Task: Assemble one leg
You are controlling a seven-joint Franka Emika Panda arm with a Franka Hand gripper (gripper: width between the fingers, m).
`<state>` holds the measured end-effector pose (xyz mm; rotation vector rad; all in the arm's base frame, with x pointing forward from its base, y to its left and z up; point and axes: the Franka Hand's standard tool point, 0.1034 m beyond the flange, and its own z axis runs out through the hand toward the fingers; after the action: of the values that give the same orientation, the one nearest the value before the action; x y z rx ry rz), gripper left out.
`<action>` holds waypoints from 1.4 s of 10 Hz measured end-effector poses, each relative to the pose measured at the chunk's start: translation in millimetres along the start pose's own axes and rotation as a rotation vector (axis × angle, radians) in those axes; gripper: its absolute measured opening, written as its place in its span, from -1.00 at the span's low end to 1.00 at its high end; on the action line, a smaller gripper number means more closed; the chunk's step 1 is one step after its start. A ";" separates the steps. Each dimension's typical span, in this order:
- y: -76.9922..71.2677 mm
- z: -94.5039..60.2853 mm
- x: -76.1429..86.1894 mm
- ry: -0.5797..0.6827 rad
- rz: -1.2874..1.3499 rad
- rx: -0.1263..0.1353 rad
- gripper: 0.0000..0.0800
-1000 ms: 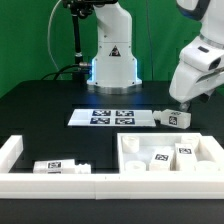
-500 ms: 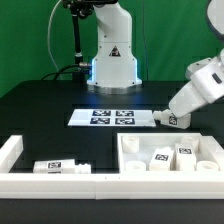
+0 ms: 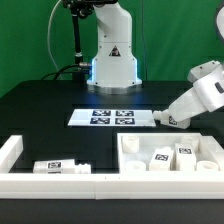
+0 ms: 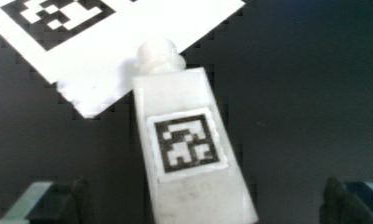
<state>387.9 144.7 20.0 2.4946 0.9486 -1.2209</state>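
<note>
The leg [image 3: 163, 116] is a small white peg with a tag, lying on the black table just off the marker board's [image 3: 112, 117] end on the exterior view's right. In the wrist view the leg [image 4: 183, 140] lies lengthwise between my fingers, its rounded tip overlapping the marker board's corner [image 4: 112, 55]. My gripper [image 3: 175, 116] [image 4: 204, 200] is open, tilted down over the leg. One dark finger [image 4: 50, 200] shows on each side of the leg, apart from it, with nothing held.
A large white tray-shaped part [image 3: 128, 165] lies at the front on the exterior view's right, with two more tagged pegs [image 3: 160, 156] in it. Another tagged peg [image 3: 58, 167] lies inside a white L-shaped wall [image 3: 12, 155] at the front left. The robot base [image 3: 110, 60] stands behind.
The arm has tilted and come down from above the leg, bringing the open gripper around it. The leg has not moved.
</note>
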 end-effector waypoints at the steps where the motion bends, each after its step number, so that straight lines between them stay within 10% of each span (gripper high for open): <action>1: 1.8 3.1 1.2 -0.001 -0.002 -0.009 0.62; 4: 3.6 10.7 2.9 -0.013 0.001 -0.002 0.62; 6: 4.1 10.9 2.8 -0.013 0.002 -0.001 0.05; 9: 5.5 10.3 2.4 -0.012 0.005 0.002 -0.29; 14: 60.9 -86.1 -53.6 0.131 0.059 0.039 -0.29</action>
<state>456.5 111.1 110.2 2.6407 0.8814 -1.0794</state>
